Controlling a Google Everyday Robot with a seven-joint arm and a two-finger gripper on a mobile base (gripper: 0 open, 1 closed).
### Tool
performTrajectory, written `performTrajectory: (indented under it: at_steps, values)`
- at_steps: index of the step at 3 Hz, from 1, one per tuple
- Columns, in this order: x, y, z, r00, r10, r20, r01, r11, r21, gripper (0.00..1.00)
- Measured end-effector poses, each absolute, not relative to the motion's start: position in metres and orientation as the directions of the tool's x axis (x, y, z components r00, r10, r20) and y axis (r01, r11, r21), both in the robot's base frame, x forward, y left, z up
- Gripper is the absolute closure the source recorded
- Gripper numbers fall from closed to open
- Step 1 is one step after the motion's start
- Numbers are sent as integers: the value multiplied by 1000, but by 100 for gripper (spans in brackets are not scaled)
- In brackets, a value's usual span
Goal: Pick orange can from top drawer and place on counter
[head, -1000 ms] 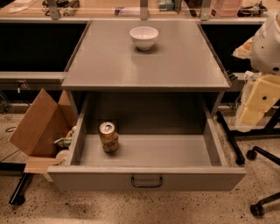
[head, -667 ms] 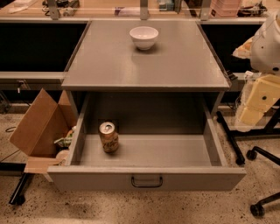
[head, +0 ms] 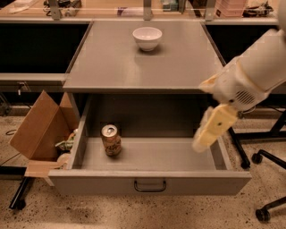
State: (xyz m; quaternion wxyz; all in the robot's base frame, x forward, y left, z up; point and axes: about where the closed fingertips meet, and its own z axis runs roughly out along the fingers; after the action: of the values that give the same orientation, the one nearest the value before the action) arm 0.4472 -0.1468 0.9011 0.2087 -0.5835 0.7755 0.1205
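Note:
The orange can [head: 111,139] stands upright inside the open top drawer [head: 149,178], near its left wall. The grey counter [head: 134,67] lies above and behind the drawer. My white arm [head: 250,76] reaches in from the right. My cream-coloured gripper [head: 202,141] hangs from it, pointing down over the drawer's right side, well to the right of the can and not touching it. It holds nothing that I can see.
A white bowl [head: 147,38] sits at the back of the counter. An open cardboard box [head: 38,127] with rubbish stands on the floor left of the drawer. Chair casters [head: 263,212] and legs are at the right. A light wooden bench [head: 111,5] runs along the back.
My arm has swung left from the right edge of view, bringing the gripper down over the drawer's right side. The can and bowl have not moved.

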Motion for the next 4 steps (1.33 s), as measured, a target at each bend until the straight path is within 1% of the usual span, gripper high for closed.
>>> performTrajectory:
  at_steps: [1,2,4]
  values:
    - [452,-111,870,-232,-787,-571,-957,289,-10,0]
    - [452,-111,869,-232,-787,-571,-957,289,-10,0]
    - [490,-54,806,-134,-794,-593,-972,221,-76,0]
